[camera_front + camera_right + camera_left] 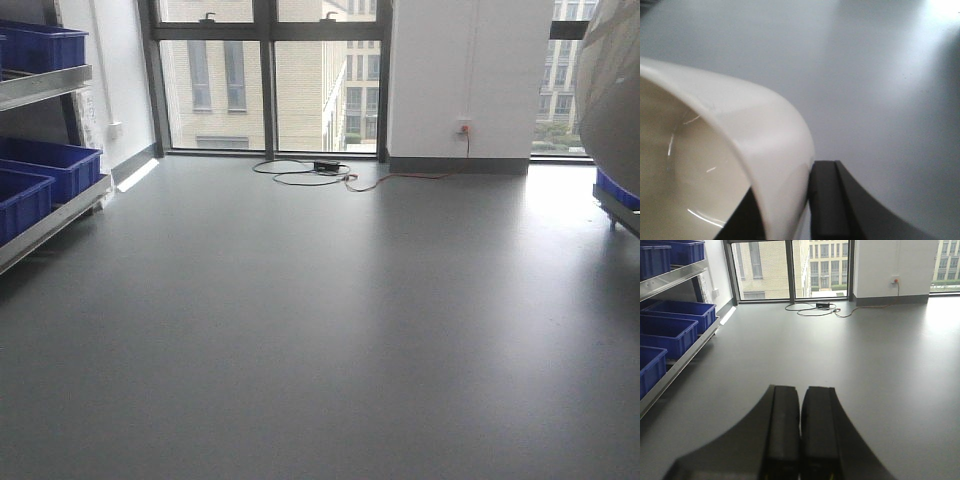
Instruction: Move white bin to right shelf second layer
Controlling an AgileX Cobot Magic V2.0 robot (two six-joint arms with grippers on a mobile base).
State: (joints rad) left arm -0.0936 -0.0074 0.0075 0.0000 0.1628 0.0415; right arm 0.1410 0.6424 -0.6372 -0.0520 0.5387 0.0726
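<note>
We see daylight pouring through the tall windows [265, 75], laying soft glare across the grey floor [320, 330], brightest at the far right. Faint shadow gathers beneath the left racks [50, 215]. Close up, the rim of the white bin [765, 130] and the left gripper [801, 395] look soft, out of focus.

White bin [760, 130] is glossy smooth cream plastic with sharp highlights inside; right gripper [785, 200] and left gripper [801, 400] are matt black. Blue crates [670, 332] are plain plastic with a dull sheen, on a bare metal shelf [670, 282]. Floor [320, 330] is smooth grey, semi-gloss, mirroring window light; wall [460, 60] is matt white.
</note>
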